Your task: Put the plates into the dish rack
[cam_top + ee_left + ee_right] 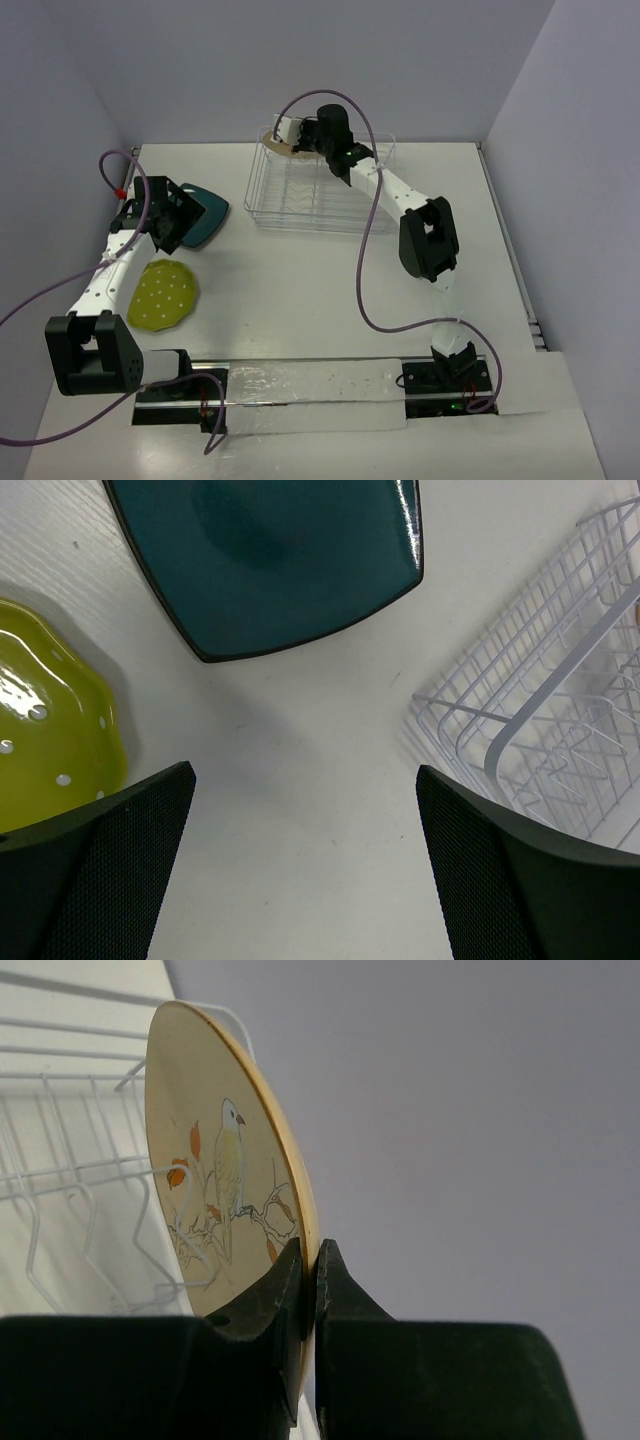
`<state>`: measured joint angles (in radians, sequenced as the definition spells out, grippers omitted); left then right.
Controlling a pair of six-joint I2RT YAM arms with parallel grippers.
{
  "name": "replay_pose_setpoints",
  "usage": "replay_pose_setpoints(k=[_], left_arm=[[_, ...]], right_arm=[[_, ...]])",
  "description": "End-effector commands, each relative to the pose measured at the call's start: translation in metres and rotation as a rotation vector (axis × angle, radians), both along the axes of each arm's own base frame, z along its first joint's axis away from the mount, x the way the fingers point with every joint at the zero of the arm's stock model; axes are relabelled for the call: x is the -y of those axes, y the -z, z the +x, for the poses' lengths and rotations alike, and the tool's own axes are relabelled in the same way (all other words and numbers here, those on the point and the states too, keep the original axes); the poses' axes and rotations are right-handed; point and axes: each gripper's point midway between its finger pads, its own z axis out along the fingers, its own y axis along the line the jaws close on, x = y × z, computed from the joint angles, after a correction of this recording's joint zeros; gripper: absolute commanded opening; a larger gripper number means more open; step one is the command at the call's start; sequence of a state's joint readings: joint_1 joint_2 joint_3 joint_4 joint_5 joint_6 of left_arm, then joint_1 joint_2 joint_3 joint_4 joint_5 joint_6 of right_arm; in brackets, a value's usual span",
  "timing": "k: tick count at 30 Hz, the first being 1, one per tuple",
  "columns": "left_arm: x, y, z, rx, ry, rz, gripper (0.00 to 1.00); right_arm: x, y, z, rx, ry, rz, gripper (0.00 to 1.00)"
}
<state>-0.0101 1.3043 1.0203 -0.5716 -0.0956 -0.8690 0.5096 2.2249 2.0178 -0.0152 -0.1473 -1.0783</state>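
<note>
My right gripper (310, 1260) (296, 133) is shut on the rim of the beige plate (215, 1180) with a bird and branch motif, holding it upright on edge over the far left end of the wire dish rack (320, 185). The beige plate (275, 145) shows only partly in the top view. My left gripper (305, 790) (178, 215) is open and empty above the table, beside the dark teal rounded-square plate (270, 560) (208, 215). The lime-green dotted plate (50, 730) (165, 295) lies flat on the table nearer the left arm's base.
The rack's near corner (540, 720) shows at the right of the left wrist view. The rack's wire tines (60, 1180) stand in front of the beige plate. Walls close the table at the back and both sides.
</note>
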Motion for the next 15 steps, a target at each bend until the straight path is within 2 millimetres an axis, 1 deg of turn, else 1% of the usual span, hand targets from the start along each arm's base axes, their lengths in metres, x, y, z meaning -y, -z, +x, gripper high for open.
replay_pose_setpoints(k=[1, 6, 11, 15], left_arm=[[0.001, -0.014, 0.014, 0.061, 0.018, -0.005, 0.99], [0.001, -0.011, 0.016, 0.049, 0.02, -0.006, 0.99], [-0.005, -0.007, 0.02, 0.044, 0.009, -0.016, 0.99], [-0.002, -0.005, 0.022, 0.047, 0.023, -0.027, 0.99]], right_arm=[[0.001, -0.086, 0.005, 0.213, -0.004, 0.142, 0.0], [0.006, -0.064, 0.014, 0.172, 0.014, 0.168, 0.0], [0.0, -0.056, 0.019, 0.155, -0.011, 0.238, 0.04], [-0.004, -0.049, 0.022, 0.137, -0.021, 0.266, 0.07]])
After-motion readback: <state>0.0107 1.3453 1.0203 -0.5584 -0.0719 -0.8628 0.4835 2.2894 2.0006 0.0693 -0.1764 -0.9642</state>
